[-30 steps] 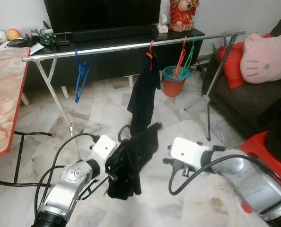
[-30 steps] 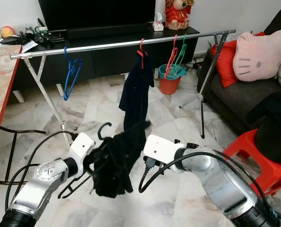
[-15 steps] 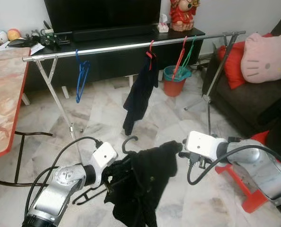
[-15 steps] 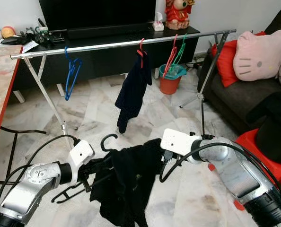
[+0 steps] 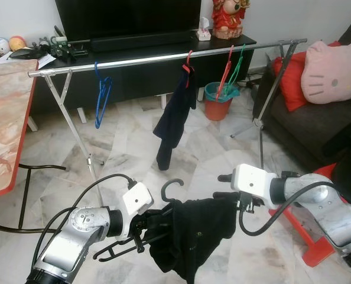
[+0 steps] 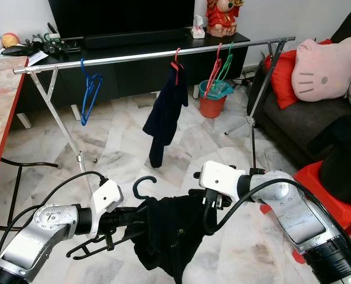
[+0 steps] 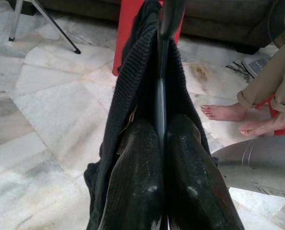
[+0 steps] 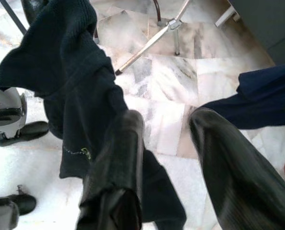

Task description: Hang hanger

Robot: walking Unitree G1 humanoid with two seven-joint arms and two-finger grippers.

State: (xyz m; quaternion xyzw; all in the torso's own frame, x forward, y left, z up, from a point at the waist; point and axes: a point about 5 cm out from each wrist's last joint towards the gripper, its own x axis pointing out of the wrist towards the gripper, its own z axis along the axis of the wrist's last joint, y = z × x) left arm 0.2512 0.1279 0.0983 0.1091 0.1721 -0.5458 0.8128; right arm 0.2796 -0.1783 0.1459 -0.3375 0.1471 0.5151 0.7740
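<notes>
Left gripper (image 7: 160,143), at 7 o'clock in the head view: jaws closed on the black hanger (image 5: 169,190), clamped on its bar so the hook stays free and points up for the rail. A black garment (image 5: 193,228) is draped over the hanger, hanging at 6 o'clock. Right gripper (image 8: 166,139), at 4 o'clock: jaws open, one finger against the cloth, probably spreading it. Clothes rail (image 5: 158,58) stands at 12 o'clock, well apart; hanging not yet done.
</notes>
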